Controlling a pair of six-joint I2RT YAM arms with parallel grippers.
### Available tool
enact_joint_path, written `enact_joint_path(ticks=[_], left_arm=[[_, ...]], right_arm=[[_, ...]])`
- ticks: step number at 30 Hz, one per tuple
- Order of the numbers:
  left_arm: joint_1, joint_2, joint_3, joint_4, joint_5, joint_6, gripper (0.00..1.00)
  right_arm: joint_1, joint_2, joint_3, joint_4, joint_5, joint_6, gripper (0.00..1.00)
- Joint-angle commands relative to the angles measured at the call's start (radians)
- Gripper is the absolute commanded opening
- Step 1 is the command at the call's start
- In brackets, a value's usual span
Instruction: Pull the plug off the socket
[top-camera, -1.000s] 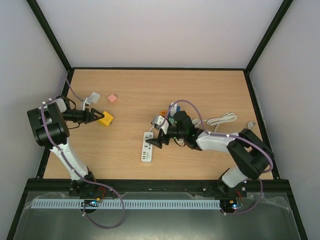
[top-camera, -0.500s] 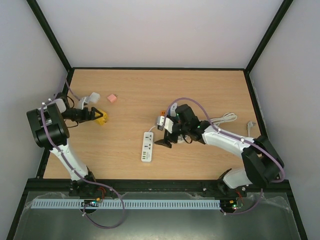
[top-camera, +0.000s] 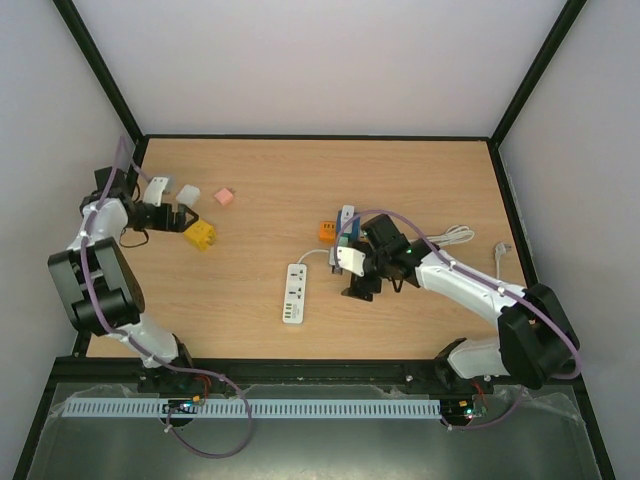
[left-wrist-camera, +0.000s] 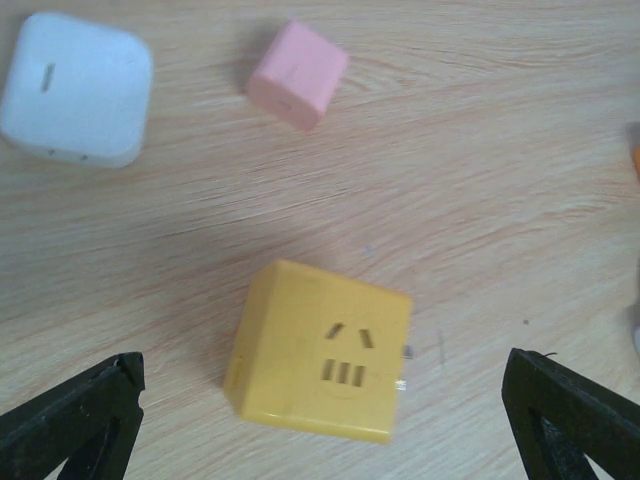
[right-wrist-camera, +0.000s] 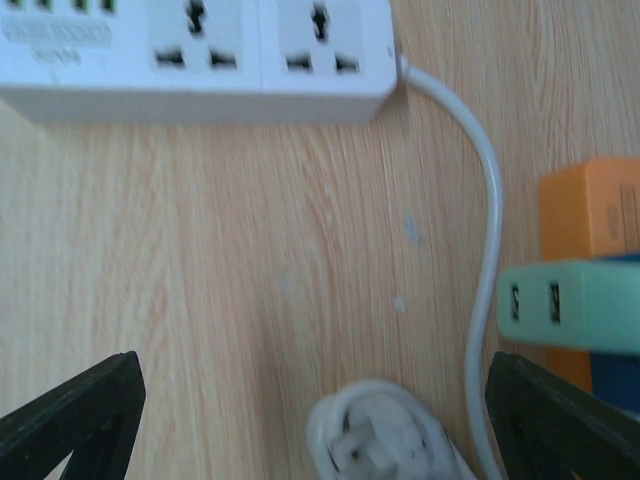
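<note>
strip (top-camera: 293, 292): lies flat near the middle of the surface (top-camera: 400, 180). the holes that show are bare, with no plug in them.
plug: it looks already out, i think. a yellow cube (left-wrist-camera: 320, 350) lies loose at the far left, well apart from the strip. a white plug (right-wrist-camera: 375, 450) on a cord (right-wrist-camera: 485, 200) lies at the far right.
feel: both look like hard, light, smooth plastic, and the cord is soft. the best hold is on two flat sides of the body, not on the cord.
left pincer (top-camera: 172, 217): wide and holding nothing. the cube lies on the surface between its tips.
right pincer (right-wrist-camera: 312, 370): wide and holding nothing. it is over the bundled white cord and near a green block (right-wrist-camera: 570, 305).
left arm: folded back at the left edge, wrist low, pointing right.
right arm: stretched in from the right, wrist tipped down to the surface.
</note>
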Motion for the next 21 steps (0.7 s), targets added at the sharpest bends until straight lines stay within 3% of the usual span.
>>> enact_joint_path(ticks=[1,12,21], left_arm=[[-0.076,-0.117,-0.043,-0.018,-0.036,0.031,1.00],[-0.318,-0.301,-0.074,0.002,-0.098,-0.021,1.00],[-0.356,-0.328,-0.070,0.016,-0.090,-0.070,1.00]], right_arm=[[-0.047,-0.016,0.000,-0.119,0.110,-0.093,0.91],[-0.156,-0.045,-0.065,-0.088,0.182,-0.200,0.94],[-0.157,0.097,-0.042,0.006,0.223,-0.232,0.97]])
